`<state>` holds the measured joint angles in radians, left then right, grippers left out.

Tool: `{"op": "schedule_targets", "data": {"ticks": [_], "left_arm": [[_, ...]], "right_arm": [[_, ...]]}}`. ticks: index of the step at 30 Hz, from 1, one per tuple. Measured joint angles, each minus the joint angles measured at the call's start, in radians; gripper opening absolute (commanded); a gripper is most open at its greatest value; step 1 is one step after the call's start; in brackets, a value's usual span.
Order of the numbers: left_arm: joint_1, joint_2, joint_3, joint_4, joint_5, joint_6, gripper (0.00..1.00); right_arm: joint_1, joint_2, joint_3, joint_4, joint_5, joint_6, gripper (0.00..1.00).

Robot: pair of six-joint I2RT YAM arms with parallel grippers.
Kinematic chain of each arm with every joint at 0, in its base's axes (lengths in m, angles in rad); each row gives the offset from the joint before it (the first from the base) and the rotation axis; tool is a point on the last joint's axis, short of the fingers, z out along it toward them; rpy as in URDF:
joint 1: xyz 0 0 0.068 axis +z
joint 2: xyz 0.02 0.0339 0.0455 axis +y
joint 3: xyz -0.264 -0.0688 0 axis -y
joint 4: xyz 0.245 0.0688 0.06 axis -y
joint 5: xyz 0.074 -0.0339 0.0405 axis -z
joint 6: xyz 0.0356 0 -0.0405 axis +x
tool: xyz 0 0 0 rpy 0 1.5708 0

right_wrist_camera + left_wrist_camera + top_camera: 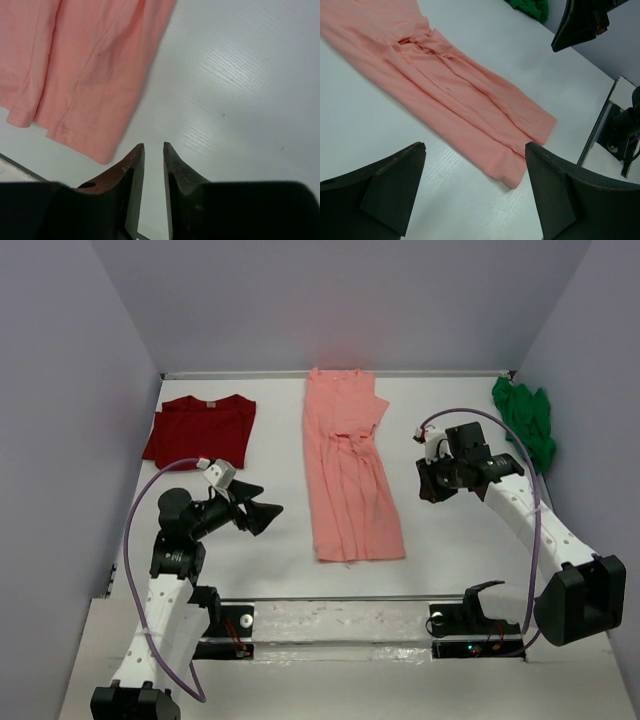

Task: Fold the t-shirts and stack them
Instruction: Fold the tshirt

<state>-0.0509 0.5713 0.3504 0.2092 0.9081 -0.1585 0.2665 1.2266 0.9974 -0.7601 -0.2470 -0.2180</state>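
Observation:
The salmon-pink t-shirt lies folded into a long strip in the middle of the white table; it also shows in the left wrist view and the right wrist view. The dark red t-shirt lies flat at the back left. The bright green t-shirt is crumpled at the back right. My left gripper is wide open and empty, left of the pink shirt's near end. My right gripper hovers right of the pink shirt, empty, its jaws only a narrow gap apart.
Grey-violet walls close the table in on the left, back and right. The arm bases and a taped strip run along the near edge. Bare table lies between the pink shirt and the right arm.

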Motion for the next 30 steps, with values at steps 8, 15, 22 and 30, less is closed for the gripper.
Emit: {"op": "schedule_targets", "data": {"ticks": [8,15,22,30], "left_arm": [[-0.003,0.098,0.125,-0.036,-0.056,-0.037,0.99],[-0.028,0.283,0.235,-0.067,-0.070,-0.002,0.99],[-0.082,0.385,0.324,-0.156,-0.138,0.153,0.99],[-0.193,0.699,0.630,-0.292,-0.269,0.360,0.58]], "right_arm": [[-0.011,0.029,0.001,-0.001,-0.106,0.030,0.45],[-0.011,0.249,0.113,-0.042,-0.209,-0.009,0.00],[0.021,0.547,0.338,-0.099,-0.260,-0.049,0.00],[0.045,0.604,0.444,-0.147,-0.269,-0.062,0.00]]}}
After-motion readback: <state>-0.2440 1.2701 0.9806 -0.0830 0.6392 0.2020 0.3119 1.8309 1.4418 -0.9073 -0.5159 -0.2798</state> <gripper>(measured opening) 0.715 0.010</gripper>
